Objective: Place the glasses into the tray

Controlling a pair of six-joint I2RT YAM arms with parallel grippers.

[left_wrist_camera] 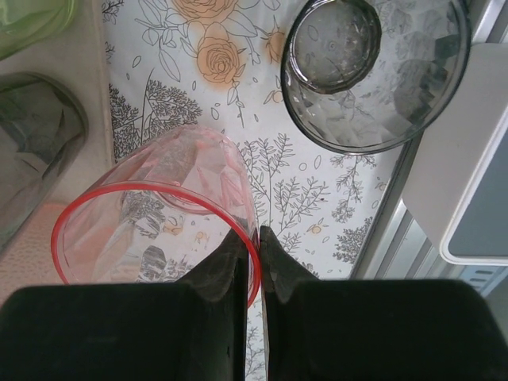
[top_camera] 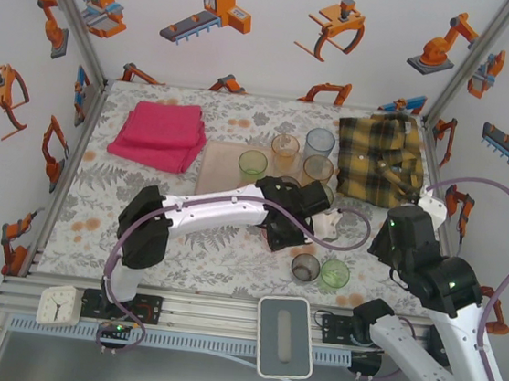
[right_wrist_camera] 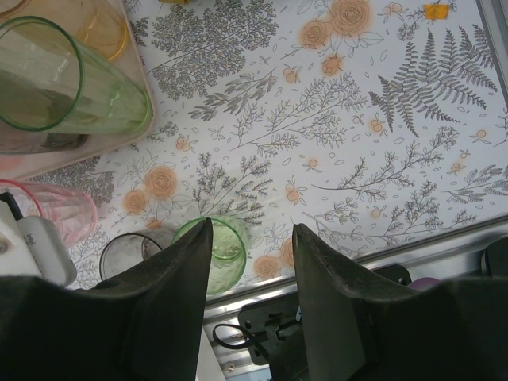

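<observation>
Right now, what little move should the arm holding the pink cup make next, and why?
Probably carry the cup sideways over the tray and lower it there. The left gripper is shut on the rim of the pink tumbler. That tumbler is over the flowered cloth beside the tray, and a green tumbler already stands on the tray.

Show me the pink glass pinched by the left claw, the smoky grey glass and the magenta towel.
pink glass (left_wrist_camera: 186, 171), left wrist view, on its faceted side wall.
smoky grey glass (left_wrist_camera: 381, 87), left wrist view, on its inner wall.
magenta towel (top_camera: 160, 132), top external view, on its top fold.
</observation>
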